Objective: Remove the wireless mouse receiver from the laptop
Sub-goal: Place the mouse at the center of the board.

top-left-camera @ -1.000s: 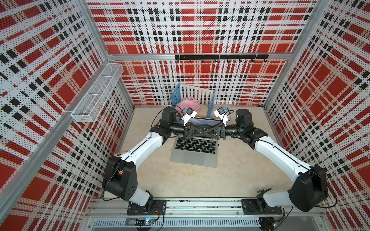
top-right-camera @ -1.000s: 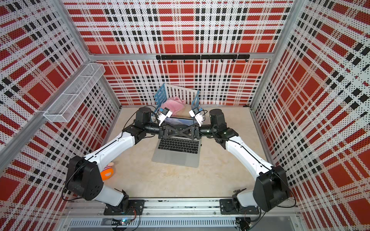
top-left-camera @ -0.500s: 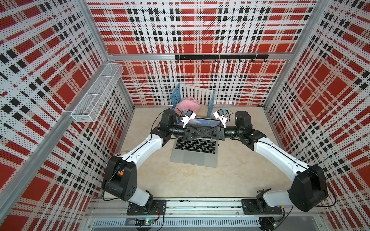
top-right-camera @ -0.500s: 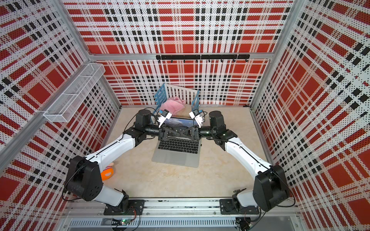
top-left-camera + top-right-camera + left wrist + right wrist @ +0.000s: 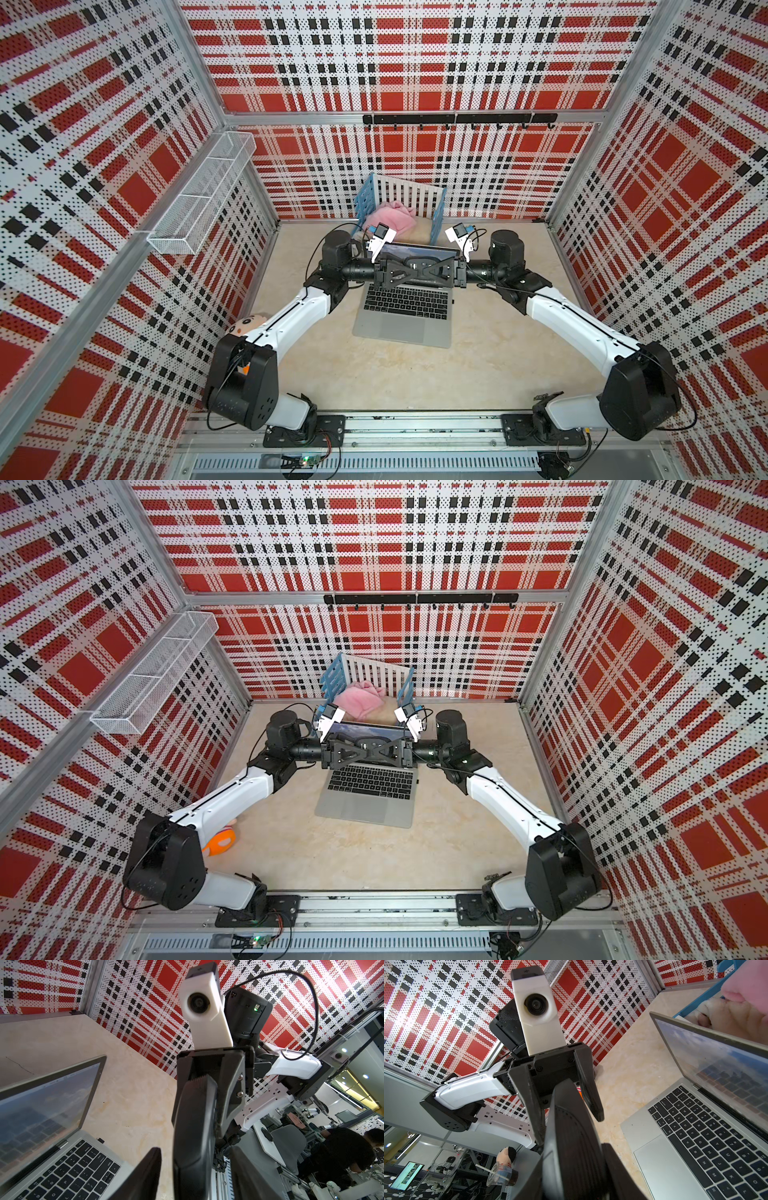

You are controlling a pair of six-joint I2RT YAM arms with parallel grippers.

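Note:
The silver-grey laptop point(image 5: 402, 328) stands open mid-table, screen lit. The wireless mouse receiver point(image 5: 100, 1140) is a tiny black stub plugged into the laptop's point(image 5: 68, 1167) right side near the hinge. The top views show it. Both grippers meet tip to tip above the keyboard, with a black computer mouse point(image 5: 417, 262) between them. My right gripper point(image 5: 571, 1157) is shut on the mouse point(image 5: 571, 1142). My left gripper point(image 5: 195, 1149) is open, its fingers point(image 5: 145, 1169) standing off the mouse point(image 5: 193, 1118) on either side.
A blue-and-white crib point(image 5: 399, 199) holding a pink cloth stands behind the laptop at the rear wall. A wire basket point(image 5: 203, 195) hangs on the left wall. A small plush doll point(image 5: 248, 325) lies by the left arm. A black hook rail point(image 5: 457, 118) spans the back wall.
My left gripper has opened off the mouse while my right gripper has shut on it. Both arms stay almost where they were, above the laptop.

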